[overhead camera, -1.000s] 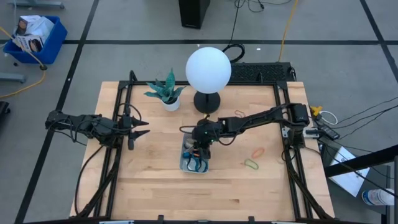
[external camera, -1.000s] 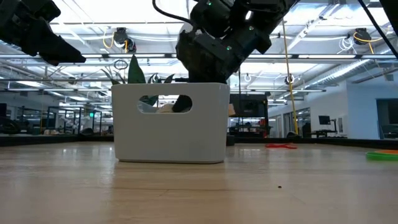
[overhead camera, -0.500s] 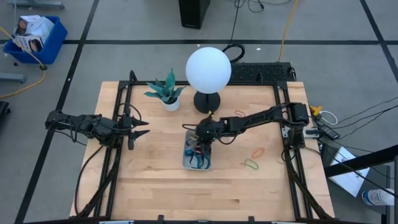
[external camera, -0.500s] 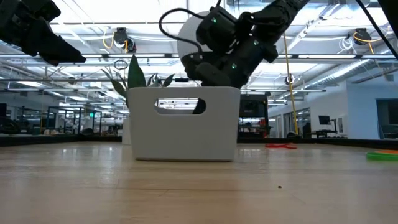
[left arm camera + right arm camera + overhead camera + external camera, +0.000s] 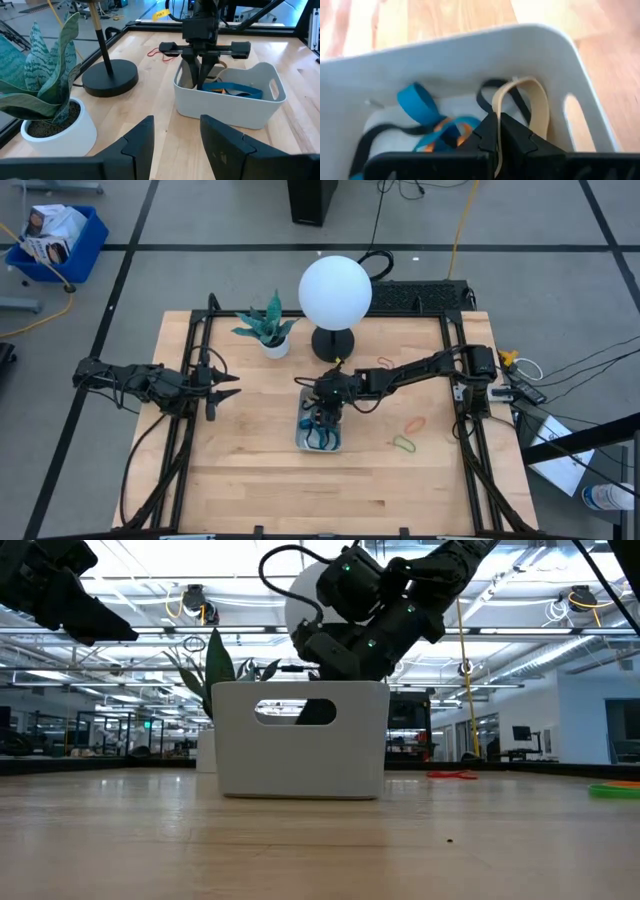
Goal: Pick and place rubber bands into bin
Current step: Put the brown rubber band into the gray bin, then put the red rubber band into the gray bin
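Since the earlier frame the bin (image 5: 320, 434) has shifted slightly to the right and nearer on the bench (image 5: 250, 470), and the right claw (image 5: 325, 413) has lowered a little inside it.

Left side: the left claw (image 5: 228, 386) hangs over the left edge of the bench, fingers spread, holding nothing. It waits, well apart from the work.

Centre: the bin sits near the middle of the bench, in front of the lamp base (image 5: 332, 343). Blue, orange and black rubber bands (image 5: 427, 122) lie on its floor. The right claw stands inside the far end of the bin, fingers clenched on a tan band (image 5: 520, 107) that arches up from the fingertips beside a black loop.

Right side: a green band (image 5: 404, 444) and an orange band (image 5: 414, 423) lie loose on the bench to the right of the bin; a red band (image 5: 385, 362) lies farther off, near the lamp.

Judgement on the step in hand: the tan band is over the bin and ready to drop. The claw should part its fingers fully while inside the walls, then rise straight up. The band may cling to a fingertip, so a slow lift is advised. Side contact with the wall is to be avoided, since the bin slides easily.
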### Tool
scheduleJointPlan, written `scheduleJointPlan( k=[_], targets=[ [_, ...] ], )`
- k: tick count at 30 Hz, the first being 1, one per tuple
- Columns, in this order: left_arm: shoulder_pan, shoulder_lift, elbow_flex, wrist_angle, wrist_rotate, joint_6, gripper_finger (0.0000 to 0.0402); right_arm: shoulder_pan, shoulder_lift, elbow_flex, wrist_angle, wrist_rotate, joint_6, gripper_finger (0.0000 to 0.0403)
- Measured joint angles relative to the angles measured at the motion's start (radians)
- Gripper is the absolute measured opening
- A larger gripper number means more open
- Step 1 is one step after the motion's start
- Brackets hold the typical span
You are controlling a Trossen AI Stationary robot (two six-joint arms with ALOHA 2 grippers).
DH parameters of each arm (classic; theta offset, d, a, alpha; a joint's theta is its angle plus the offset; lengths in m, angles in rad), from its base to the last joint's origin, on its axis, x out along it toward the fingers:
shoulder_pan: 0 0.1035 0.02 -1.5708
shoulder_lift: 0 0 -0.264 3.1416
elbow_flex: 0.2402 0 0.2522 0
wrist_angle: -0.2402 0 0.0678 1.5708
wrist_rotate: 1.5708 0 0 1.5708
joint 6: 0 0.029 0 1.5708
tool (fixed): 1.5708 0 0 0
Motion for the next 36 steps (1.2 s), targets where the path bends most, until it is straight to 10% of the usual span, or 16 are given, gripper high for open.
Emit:
scheduleJointPlan(
  k=[24,36],
  targets=[
    [0.0,0.0,0.0,-0.001,0.0,0.001,0.0166,0.0,-0.047,0.0,0.054,-0.131,-0.011,0.0184],
    [0.0,0.0,0.0,-0.001,0.0,-0.002,0.0166,-0.013,-0.312,0.0,0.024,-0.128,-0.142,0.0195]
  ],
)
